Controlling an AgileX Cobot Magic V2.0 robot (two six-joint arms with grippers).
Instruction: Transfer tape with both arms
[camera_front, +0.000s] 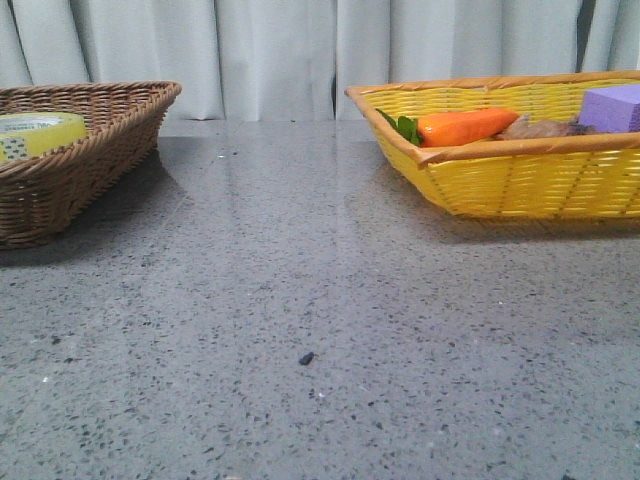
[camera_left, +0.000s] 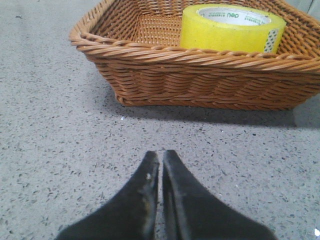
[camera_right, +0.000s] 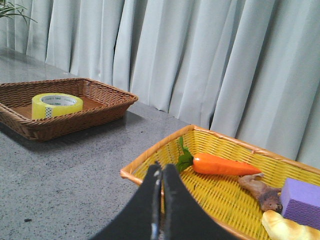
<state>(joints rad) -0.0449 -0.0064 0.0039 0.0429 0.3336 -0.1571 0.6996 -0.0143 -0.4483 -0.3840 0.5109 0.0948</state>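
Front view first: the tape (camera_front: 40, 133) sits in the brown basket (camera_front: 95, 150) at the left, only its top showing over the rim. Over on the right, the yellow basket (camera_front: 520, 170) holds a carrot (camera_front: 465, 127) and a purple block (camera_front: 612, 107). No arm in this shot at all.

Left wrist view now: the left gripper (camera_left: 161, 160) hangs low over the stone table (camera_left: 60, 150), fingers pressed together, just short of the basket wall, the roll lying flat beyond it. By the look of things, the transfer is done. To take the roll out, the fingers should spread wide, rise over the rim, then drop one inside the core and one outside. The white core reads "deli".

Right wrist view: the right gripper (camera_right: 161, 172) is closed too and holds nothing, hovering at the yellow basket's near rim, well apart from the roll.
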